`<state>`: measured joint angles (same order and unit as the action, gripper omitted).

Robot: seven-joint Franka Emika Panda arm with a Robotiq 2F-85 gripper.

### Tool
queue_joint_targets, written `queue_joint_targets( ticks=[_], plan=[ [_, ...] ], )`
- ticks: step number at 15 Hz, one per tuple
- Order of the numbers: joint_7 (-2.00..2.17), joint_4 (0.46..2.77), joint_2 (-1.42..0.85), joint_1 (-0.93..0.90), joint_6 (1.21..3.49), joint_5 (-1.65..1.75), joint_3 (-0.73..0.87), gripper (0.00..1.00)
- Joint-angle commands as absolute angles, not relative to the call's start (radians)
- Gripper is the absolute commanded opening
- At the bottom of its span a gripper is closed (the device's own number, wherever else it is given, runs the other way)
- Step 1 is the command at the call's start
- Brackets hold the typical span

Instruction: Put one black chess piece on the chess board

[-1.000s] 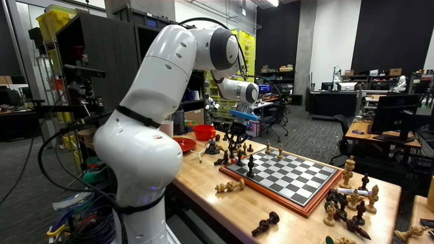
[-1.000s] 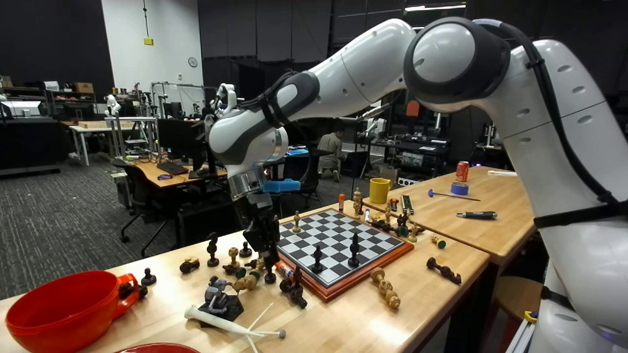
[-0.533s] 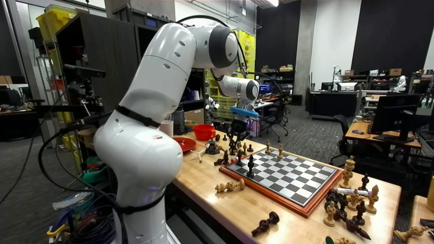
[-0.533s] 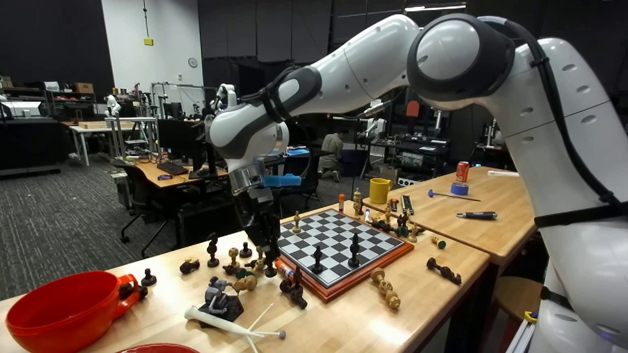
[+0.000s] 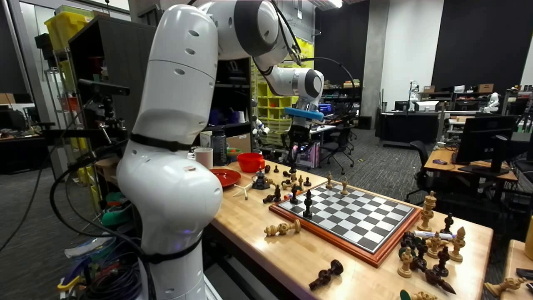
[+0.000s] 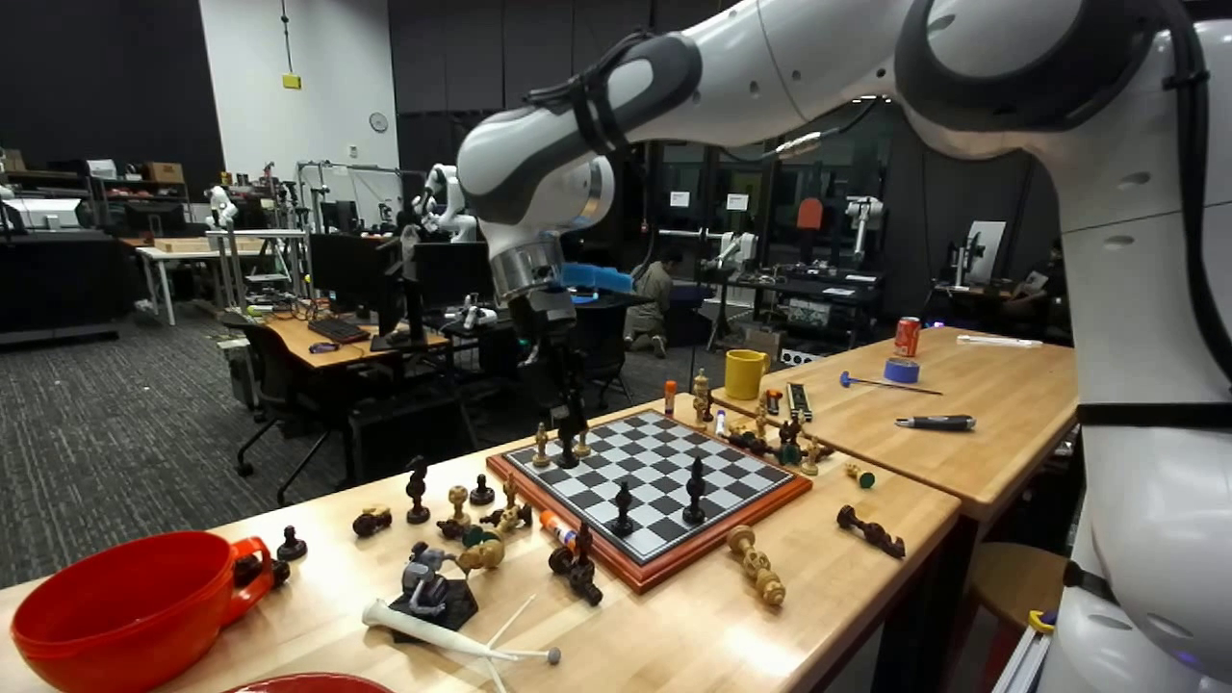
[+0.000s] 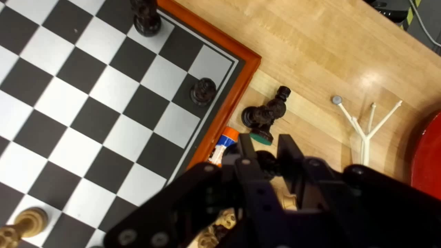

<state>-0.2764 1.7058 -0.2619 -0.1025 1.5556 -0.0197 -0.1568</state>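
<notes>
Had a black, round-based chess piece [image 6: 569,457] already lifted, clamped in the jaws, near the left edge of the black-and-white checked, red-wood-framed chess board [image 5: 352,216]; had yet to place it.

1. In an exterior view the camera stands near the robot arm [image 5: 175,104], facing obliquely along the wooden table [image 5: 366,279].
2. In an exterior view it looks back from near the red mug [image 6: 135,611] (large in frame).
3. The wrist view faces steeply down, close above part of the chess board [image 7: 127,136].
4. All three share the chess board.
</notes>
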Motion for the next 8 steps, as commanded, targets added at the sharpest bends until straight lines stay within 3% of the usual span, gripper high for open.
queue_joint_targets(
  ticks=[1, 8],
  plan=[
    [-0.254, 1.833, -0.138, -0.069, 1.551, -0.036, -0.118, 0.06],
    [-0.266, 1.977, -0.091, -0.004, 1.581, -0.082, -0.046, 0.06]
  ],
)
